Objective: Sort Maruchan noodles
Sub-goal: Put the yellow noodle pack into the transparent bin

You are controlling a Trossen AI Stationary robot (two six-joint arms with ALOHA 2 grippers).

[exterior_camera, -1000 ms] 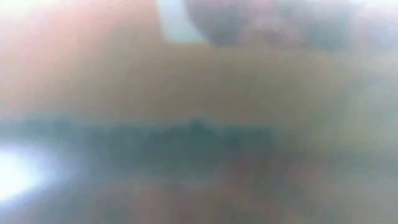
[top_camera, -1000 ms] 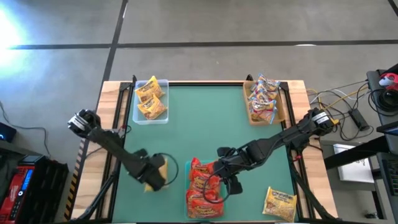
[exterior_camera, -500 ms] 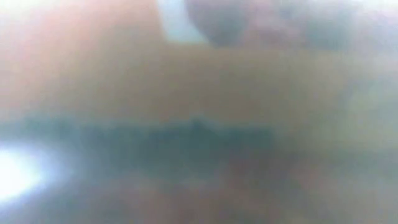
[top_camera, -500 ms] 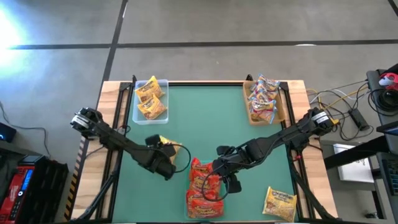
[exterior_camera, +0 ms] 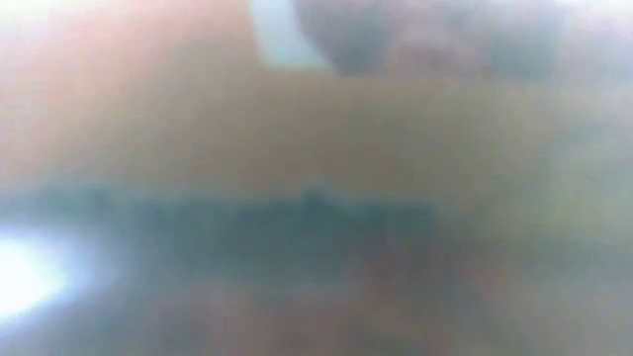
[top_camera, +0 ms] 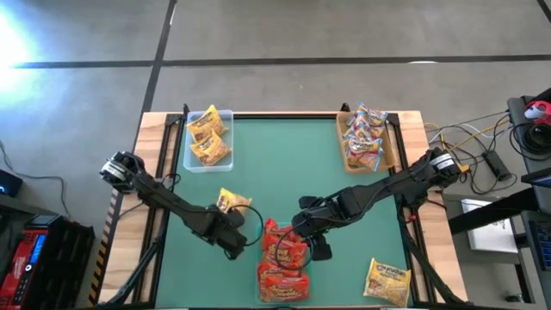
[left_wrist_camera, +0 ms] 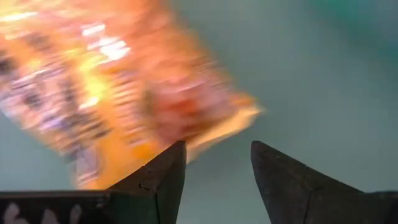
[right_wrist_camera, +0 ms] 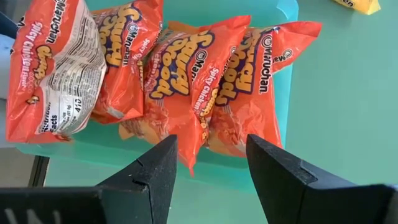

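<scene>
Blurred yellow packet (left_wrist_camera: 124, 93); low view unreadable.

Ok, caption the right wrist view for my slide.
Right tool, fingers apart, poised over crinkly red-orange plastic Maruchan noodle packets lined up in a green tray on the green table.

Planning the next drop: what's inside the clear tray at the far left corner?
The clear tray holds yellow packets, two showing, overlapping each other. Anything beneath them is covered and cannot be seen.
</scene>
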